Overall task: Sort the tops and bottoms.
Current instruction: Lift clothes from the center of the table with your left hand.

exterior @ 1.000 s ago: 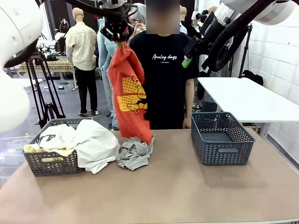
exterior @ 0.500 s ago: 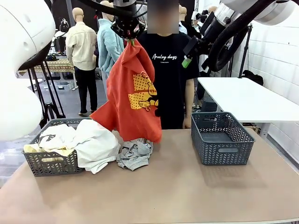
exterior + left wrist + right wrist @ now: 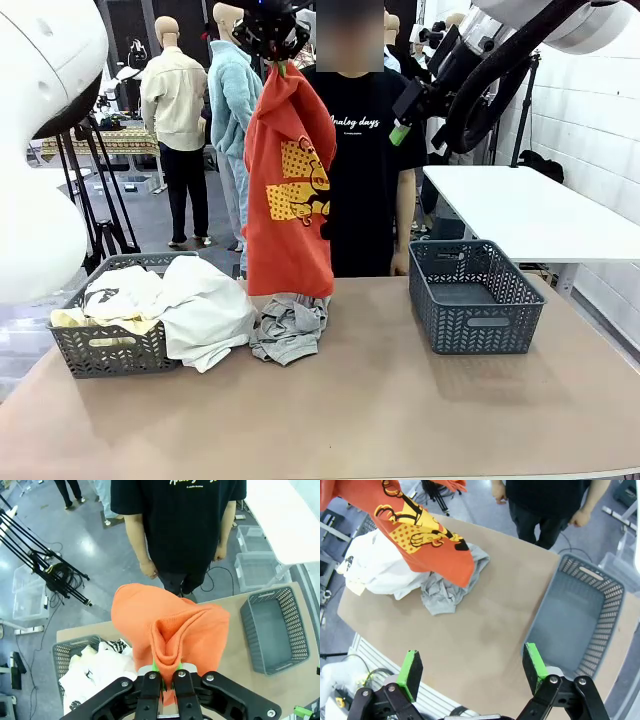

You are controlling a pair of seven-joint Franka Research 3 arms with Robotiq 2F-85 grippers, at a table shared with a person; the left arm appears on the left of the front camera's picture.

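Observation:
My left gripper [image 3: 270, 55] is high above the table, shut on the top of an orange-red garment [image 3: 290, 190] with a yellow cartoon print. In the left wrist view the gripper [image 3: 166, 672] pinches the orange-red cloth [image 3: 175, 630]. The garment's hem hangs just over a crumpled grey garment [image 3: 288, 328] on the table. White garments [image 3: 200, 305] spill from the left basket [image 3: 105, 350], with a pale yellow one [image 3: 65, 318] and a black-and-white patterned one [image 3: 105, 292] inside. My right gripper [image 3: 470, 667] is open, high over the table; the orange-red garment [image 3: 415, 535] hangs ahead.
An empty grey basket [image 3: 472, 298] stands at the right of the table. A person in a black T-shirt [image 3: 365, 170] stands at the far edge behind the hanging garment. A white table [image 3: 530, 205] is beyond on the right.
The left gripper has carried the orange-red garment slightly to the right and higher. The cloth flared out wide and now hangs narrower again.

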